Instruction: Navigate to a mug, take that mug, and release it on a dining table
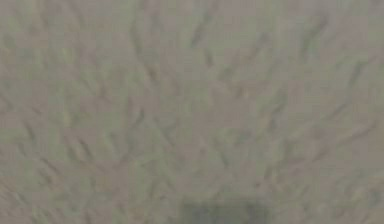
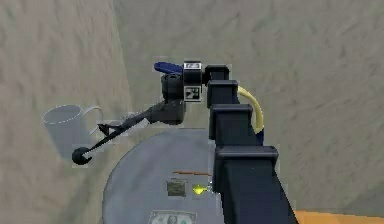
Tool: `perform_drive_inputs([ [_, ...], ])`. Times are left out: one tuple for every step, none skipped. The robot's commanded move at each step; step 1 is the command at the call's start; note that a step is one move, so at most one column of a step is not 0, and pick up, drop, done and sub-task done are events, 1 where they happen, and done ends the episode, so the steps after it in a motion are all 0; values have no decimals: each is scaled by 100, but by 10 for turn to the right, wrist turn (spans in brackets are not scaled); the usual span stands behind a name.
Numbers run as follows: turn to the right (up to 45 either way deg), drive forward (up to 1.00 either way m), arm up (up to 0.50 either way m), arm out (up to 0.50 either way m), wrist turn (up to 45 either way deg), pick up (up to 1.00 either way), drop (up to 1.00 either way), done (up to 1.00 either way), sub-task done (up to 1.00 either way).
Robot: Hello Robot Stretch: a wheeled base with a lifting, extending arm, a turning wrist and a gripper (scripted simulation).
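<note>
In the arm side view a pale grey mug (image 2: 68,127) with a handle on its right hangs at the left, clear of every surface, with the wall behind it. The gripper (image 2: 92,142) holds the mug at its far end: one thin finger reaches the handle, the other ends in a dark tip just below the mug. The gripper's dark body (image 2: 165,108) sits left of the white marked squares (image 2: 190,82), at the end of the dark arm bar (image 2: 240,150) rising from the bottom edge.
A rough grey-beige wall (image 1: 190,100) stands close ahead in the forward view. In the arm side view two such walls meet in a corner (image 2: 118,40) behind the arm. A round grey surface (image 2: 150,175) lies under the gripper.
</note>
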Motion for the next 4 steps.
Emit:
perform_drive_inputs([
  [0,0,0,0,450,0,0,0,0],
  [0,0,0,0,420,0,0,0,0],
  [0,0,-30,0,0,0,0,0,0],
  [0,0,0,0,0,0,100,0,0],
])
